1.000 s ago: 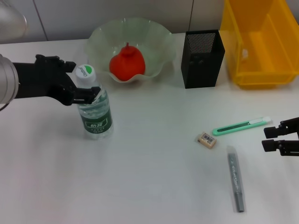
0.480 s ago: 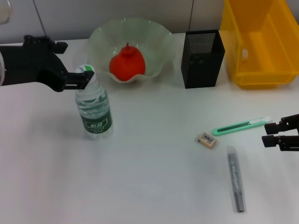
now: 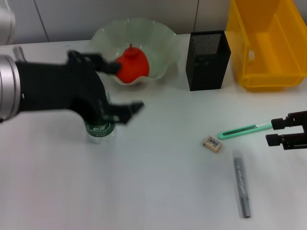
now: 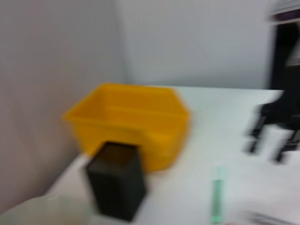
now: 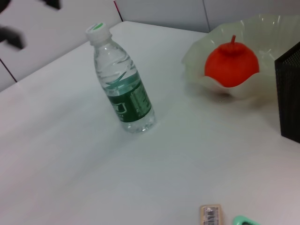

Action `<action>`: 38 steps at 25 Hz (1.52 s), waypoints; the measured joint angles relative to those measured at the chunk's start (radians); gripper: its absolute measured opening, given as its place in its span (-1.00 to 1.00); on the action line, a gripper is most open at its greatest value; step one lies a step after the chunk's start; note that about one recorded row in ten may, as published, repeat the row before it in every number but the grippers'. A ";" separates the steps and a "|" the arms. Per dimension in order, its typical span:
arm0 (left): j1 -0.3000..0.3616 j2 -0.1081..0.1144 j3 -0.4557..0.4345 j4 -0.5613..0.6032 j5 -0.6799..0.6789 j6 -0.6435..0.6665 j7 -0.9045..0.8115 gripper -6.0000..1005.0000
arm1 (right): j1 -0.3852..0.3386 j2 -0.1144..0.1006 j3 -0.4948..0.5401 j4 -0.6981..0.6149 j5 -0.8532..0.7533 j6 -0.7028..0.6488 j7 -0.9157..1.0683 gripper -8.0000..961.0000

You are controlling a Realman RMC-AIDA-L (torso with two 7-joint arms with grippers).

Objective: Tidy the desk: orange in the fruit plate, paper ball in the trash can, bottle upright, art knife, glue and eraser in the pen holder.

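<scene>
While bottle [image 5: 123, 86] stands upright, left claw [image 3: 117, 88] spread wide above; right claw [image 3: 280, 132] state unclear.

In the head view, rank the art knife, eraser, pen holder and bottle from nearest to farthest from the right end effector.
1. Art knife: just beside the right end effector.
2. Eraser: mid-table, past the knife.
3. Pen holder: toward the back.
4. Bottle: far side, under the left end effector.

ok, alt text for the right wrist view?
A water bottle with a green label stands upright on the white desk, nothing holding it. Behind it an orange sits in the pale fruit plate; an eraser lies in the foreground, and the black pen holder shows at one edge.
</scene>
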 joint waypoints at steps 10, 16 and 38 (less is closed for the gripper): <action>0.022 -0.002 -0.019 -0.008 -0.159 0.159 0.092 0.53 | 0.010 0.025 0.002 -0.029 0.003 0.053 -0.005 0.26; 0.041 -0.002 -0.054 -0.068 -0.249 0.188 0.176 0.36 | 0.011 0.066 0.003 -0.075 0.000 0.115 -0.002 0.31; -0.033 0.002 -0.295 -0.637 -0.405 0.399 0.479 -0.01 | -0.029 0.091 -0.106 -0.065 0.145 0.035 0.035 0.51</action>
